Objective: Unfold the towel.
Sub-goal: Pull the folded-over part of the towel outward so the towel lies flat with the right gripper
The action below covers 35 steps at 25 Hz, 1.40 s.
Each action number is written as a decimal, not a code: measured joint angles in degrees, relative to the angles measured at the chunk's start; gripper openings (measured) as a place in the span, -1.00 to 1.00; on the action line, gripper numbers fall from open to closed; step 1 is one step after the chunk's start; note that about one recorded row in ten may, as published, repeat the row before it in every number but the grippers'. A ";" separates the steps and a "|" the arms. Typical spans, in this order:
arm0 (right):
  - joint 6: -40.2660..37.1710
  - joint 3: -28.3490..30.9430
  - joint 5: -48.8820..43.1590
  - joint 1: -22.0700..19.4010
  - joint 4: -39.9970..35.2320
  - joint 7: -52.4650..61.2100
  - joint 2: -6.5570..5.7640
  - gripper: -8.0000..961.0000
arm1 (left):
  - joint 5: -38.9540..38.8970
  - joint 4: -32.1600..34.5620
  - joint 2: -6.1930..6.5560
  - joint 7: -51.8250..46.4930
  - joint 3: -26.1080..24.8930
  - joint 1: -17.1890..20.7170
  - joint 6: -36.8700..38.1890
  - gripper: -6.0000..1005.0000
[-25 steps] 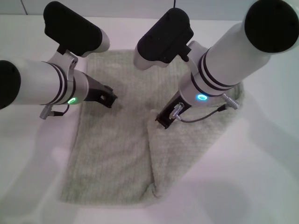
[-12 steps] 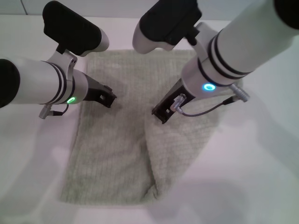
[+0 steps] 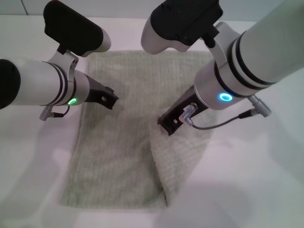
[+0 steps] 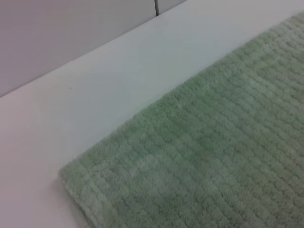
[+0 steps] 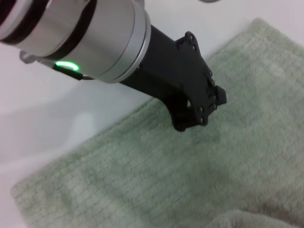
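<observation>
The towel point(image 3: 123, 142) is spread on the white table point(image 3: 266, 190), its long axis running 12 to 6 o'clock; a folded flap lies over its right side; it is judged soft, light and limp, best pinched at the flap's free edge near 5 o'clock. The left gripper point(image 3: 110, 99) rests at its 10 o'clock side, the right gripper point(image 3: 167, 124) at centre; the left one's fingers are closed, but whether the right one's are spread cannot be told.

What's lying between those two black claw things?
Only towel: in the head view, a bare stretch of it separates the left gripper from the right gripper.
</observation>
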 joint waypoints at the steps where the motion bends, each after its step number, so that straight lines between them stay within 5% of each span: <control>1: 0.99 -0.05 -0.16 -0.47 -1.18 0.92 0.02 -0.99 | 0.01 0.16 0.02 0.04 0.00 -0.03 0.00 -0.99; 11: 7.41 -0.63 -0.51 -2.44 -9.25 5.10 0.01 -0.98 | 0.03 4.47 0.09 0.31 0.00 -1.78 -0.09 -0.99; 35: 13.18 -2.40 -4.15 -7.17 -14.88 7.52 0.14 -0.98 | 0.12 5.87 0.08 0.01 0.00 -2.19 -0.28 -0.99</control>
